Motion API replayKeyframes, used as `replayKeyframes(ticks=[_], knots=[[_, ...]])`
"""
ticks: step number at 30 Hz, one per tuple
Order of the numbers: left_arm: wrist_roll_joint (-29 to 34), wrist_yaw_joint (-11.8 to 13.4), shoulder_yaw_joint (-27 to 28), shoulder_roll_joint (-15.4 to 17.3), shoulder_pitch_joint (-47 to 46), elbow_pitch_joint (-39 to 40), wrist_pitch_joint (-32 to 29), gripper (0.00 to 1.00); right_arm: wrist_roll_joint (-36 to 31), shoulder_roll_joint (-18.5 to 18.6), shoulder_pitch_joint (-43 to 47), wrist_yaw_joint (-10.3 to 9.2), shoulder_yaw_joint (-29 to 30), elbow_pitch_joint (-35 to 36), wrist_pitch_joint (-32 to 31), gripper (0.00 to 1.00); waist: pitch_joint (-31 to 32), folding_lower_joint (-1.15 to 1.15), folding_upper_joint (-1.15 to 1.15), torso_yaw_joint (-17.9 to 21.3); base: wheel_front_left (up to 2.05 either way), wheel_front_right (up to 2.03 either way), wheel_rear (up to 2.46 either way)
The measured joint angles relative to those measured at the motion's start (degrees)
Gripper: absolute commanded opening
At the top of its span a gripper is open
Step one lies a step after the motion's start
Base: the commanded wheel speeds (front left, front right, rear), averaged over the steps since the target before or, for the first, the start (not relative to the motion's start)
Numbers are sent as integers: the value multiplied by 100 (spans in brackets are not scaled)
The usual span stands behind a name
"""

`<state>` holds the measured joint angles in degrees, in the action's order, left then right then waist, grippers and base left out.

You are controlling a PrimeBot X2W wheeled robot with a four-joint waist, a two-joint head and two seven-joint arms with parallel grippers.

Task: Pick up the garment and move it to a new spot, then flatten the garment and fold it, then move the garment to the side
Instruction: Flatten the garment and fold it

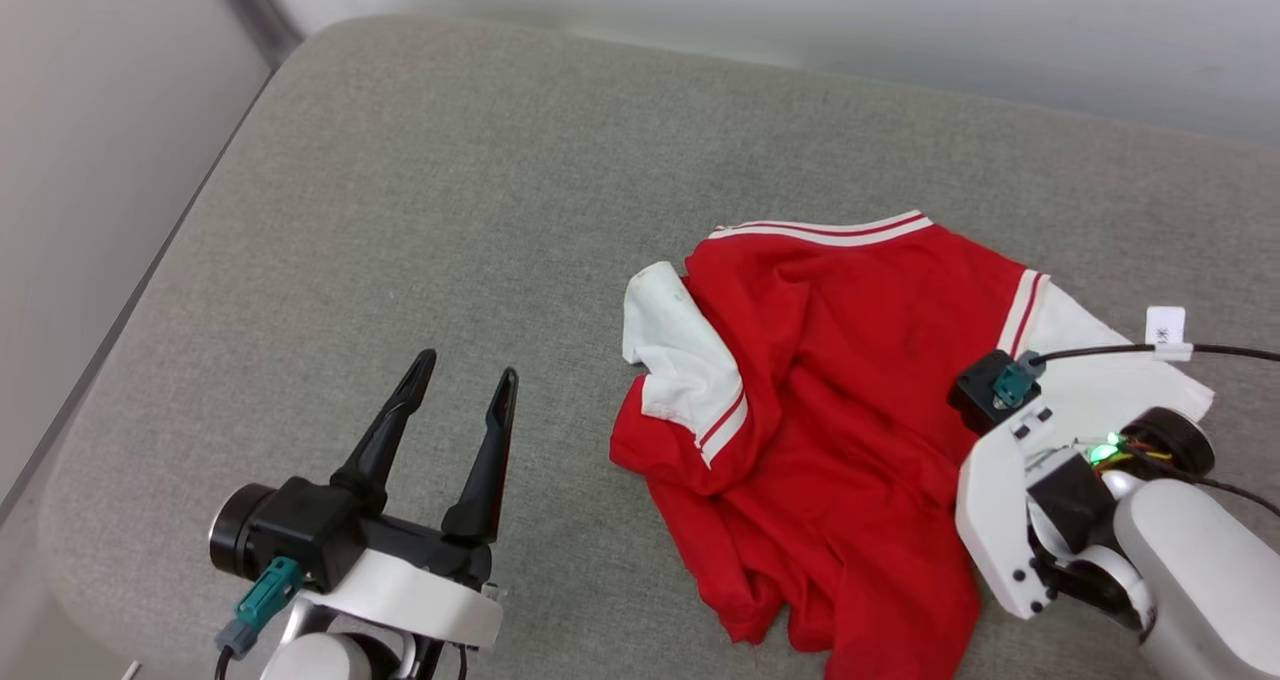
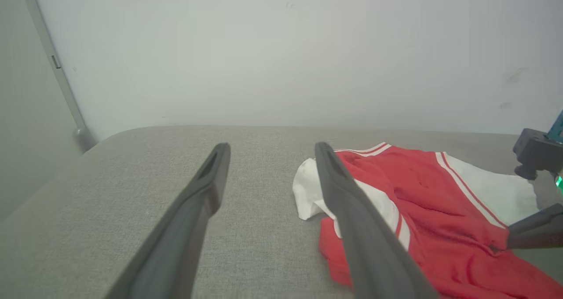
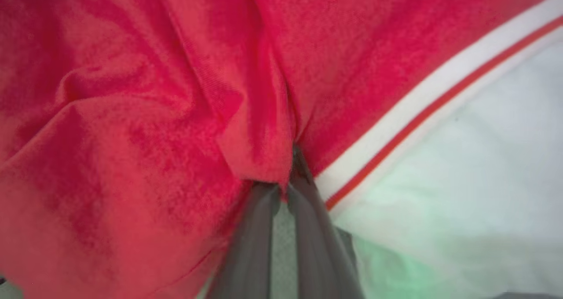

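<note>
The garment (image 1: 840, 380), red with white short sleeves and red-white striped trim, lies crumpled on the right half of the grey padded surface (image 1: 450, 180). No lettering shows. In the right wrist view my right gripper (image 3: 286, 176) is pinched shut on a raised fold of red cloth (image 3: 154, 114), next to the striped seam of the right sleeve. The left wrist view shows its fingers (image 2: 528, 235) nipping that same red fold. My left gripper (image 1: 467, 368) hovers open and empty to the left of the garment (image 2: 422, 189), apart from it.
The padded surface has a rounded left edge with a pale panel beyond it. A pale wall runs behind it, with a grey metal post (image 1: 250, 0) at the back left corner. A black cable with a white tag (image 1: 1165, 332) crosses the right sleeve.
</note>
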<state>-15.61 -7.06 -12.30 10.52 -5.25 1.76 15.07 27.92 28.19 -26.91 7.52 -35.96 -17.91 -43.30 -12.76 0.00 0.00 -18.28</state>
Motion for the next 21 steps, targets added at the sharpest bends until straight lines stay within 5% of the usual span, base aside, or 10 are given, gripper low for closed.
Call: replayKeyframes(ticks=[12, 21], knots=[[12, -27, 164, 9, 155, -90, 0, 100, 69, 252, 1310, 3, 1168, 488, 34, 0, 413, 0, 0, 525, 0, 0, 0], [-77, -34, 246, 64, 277, -136, 0, 100, -197, -205, 2409, -1, 1935, 1211, 126, 0, 596, 0, 0, 907, 0, 0, 0]])
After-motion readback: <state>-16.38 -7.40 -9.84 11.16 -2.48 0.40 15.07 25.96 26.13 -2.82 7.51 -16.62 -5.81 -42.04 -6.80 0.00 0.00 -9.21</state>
